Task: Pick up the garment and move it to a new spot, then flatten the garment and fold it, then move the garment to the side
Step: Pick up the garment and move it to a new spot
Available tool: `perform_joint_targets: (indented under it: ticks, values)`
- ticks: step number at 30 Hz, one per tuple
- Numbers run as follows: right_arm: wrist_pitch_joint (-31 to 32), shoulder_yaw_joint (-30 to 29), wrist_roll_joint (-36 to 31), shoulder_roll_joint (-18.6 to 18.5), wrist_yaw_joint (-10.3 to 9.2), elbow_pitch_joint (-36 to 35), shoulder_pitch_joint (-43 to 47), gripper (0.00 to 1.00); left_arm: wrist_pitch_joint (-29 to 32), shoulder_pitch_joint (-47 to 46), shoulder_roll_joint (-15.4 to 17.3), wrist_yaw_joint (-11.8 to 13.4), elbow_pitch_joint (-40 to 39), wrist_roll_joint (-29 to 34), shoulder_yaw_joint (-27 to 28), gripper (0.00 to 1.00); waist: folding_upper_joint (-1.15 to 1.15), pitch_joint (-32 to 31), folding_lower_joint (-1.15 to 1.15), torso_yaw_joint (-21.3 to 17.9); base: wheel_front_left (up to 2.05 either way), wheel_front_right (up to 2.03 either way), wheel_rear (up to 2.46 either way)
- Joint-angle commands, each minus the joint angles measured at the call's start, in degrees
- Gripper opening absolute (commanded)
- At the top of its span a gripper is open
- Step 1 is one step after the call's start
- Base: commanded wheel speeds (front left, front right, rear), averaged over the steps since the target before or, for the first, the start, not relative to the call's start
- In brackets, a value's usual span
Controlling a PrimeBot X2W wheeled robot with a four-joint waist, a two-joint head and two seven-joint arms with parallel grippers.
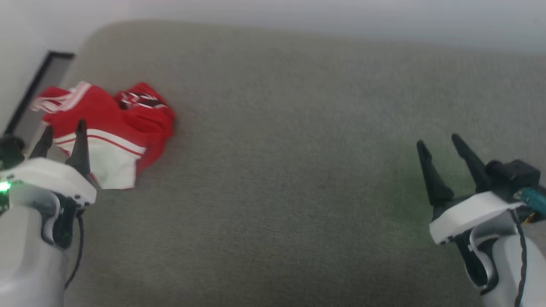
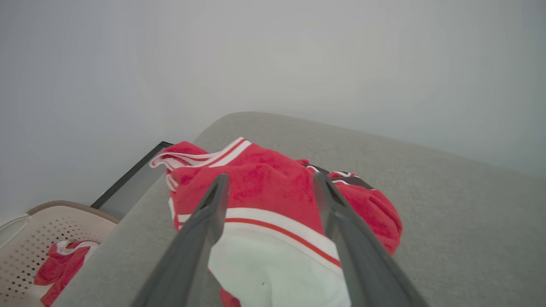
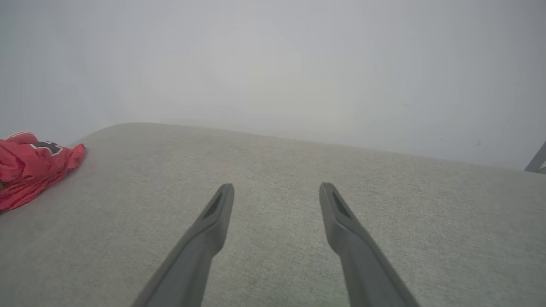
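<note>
**A:** Where is the small red jersey T-shirt with white sleeves and striped trim [image 1: 108, 128]?

**B:** It is crumpled in a heap at the upper left of the head view. It lies on the grey-green woven fabric surface [image 1: 298, 179], near that surface's rounded far-left corner.

**A:** And the grippers?

**B:** The left gripper [image 1: 64, 126] is at lower left, fingers spread wide and holding nothing. Its tips are over the shirt's red part, but I cannot tell whether they touch it. The right gripper [image 1: 438, 140] is at lower right, equally wide and holding nothing, well apart from the shirt.

**A:** What else is nearby?

**B:** A dark strip [image 1: 38, 81] runs just past the surface's left edge. At the lower left of the left wrist view, a beige perforated basket [image 2: 21, 238] holds another red-and-white cloth [image 2: 59, 264].

**A:** Is there room to move?

**B:** Open fabric stretches from the shirt to the frame's right edge. A pale wall [image 1: 298, 10] borders the top.
</note>
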Motion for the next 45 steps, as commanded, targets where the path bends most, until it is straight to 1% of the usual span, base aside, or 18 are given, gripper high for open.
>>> perform_joint_targets:
  ticks: [1, 6, 11, 16, 21, 26, 27, 28, 31, 38, 41, 45]
  values:
    - [0.3, 0.1, -0.2, 0.0, 0.02, -0.6, -0.9, 1.0, 0.4, -1.5, 0.6, -0.1, 1.2, -0.2, -0.6, 1.0, 0.0, 5.0, 0.0, -3.0, 0.0, 0.0, 0.0]
    - [1.1, -0.3, -0.8, -0.5, 0.02, -2.6, -2.8, 1.0, 4.8, -8.9, 1.9, -0.1, 10.3, -1.6, -3.5, 1.0, 0.0, 10.1, 0.0, -4.6, 0.0, 0.0, 0.0]
    - [1.8, -0.6, -1.4, -0.7, 0.02, -4.3, -3.8, 1.0, 13.0, -15.3, 2.5, -0.1, 20.1, -3.9, -5.0, 1.0, 0.0, 13.3, 0.0, -5.3, 0.0, 0.0, 0.0]
    - [2.5, -0.7, -1.8, -0.9, 0.02, -5.5, -4.7, 1.0, 21.9, -19.0, 1.5, -0.1, 28.5, -5.7, -5.9, 1.0, 0.0, 15.2, 0.0, -5.5, 0.0, 0.0, 0.0]
    - [3.1, -0.9, -2.0, -0.8, 0.02, -6.1, -4.9, 1.0, 30.6, -19.5, -0.7, 0.7, 34.5, -6.2, -7.1, 1.0, 0.0, 15.7, 0.0, -5.7, 0.0, 0.0, 0.0]
    - [3.4, -0.8, -2.4, -0.3, 0.02, -6.2, -5.2, 1.0, 30.4, -19.4, -0.7, 0.7, 35.7, -5.7, -8.0, 1.0, 0.0, 15.5, 0.0, -6.0, 0.0, 0.0, 0.0]
    - [3.3, -0.9, -2.5, -0.2, 0.02, -6.1, -5.0, 1.0, 29.6, -19.4, -0.5, 0.6, 35.7, -5.8, -7.8, 0.16, 0.0, 15.3, 0.0, -6.0, 0.0, 0.0, 0.0]
    - [3.1, -1.1, -2.5, -0.1, 0.02, -5.9, -4.8, 1.0, 28.7, -19.5, -0.2, 0.6, 35.5, -6.4, -7.3, 0.0, 0.0, 15.0, 0.0, -6.0, 0.0, 0.0, 0.0]
    - [2.6, -1.5, -2.5, 0.1, 0.02, -5.4, -3.9, 1.0, 26.7, -20.4, 1.3, 0.3, 34.8, -5.6, -8.1, 0.0, 0.0, 13.5, 0.0, -5.8, 0.0, 0.0, 0.0]
    - [1.7, -2.6, -1.6, 0.5, 0.02, -4.2, -1.9, 1.0, 19.2, -24.4, 6.6, -0.1, 30.0, -3.2, -10.2, 0.0, 0.0, 8.2, 0.0, -5.4, 0.0, 0.0, 0.0]
    - [1.3, -2.6, -1.3, 0.7, 0.02, -3.8, -1.3, 1.0, 17.1, -25.2, 7.8, -0.1, 27.9, -2.3, -11.9, 0.0, 0.0, 5.7, 0.0, -5.0, 0.0, 0.0, 0.0]
    - [0.9, -2.9, -0.9, 0.8, 0.02, -3.4, -0.3, 1.0, 16.1, -25.6, 9.0, -0.1, 23.2, -1.5, -14.5, 0.0, 0.0, 2.3, 0.0, -4.3, 0.0, 0.0, 0.0]
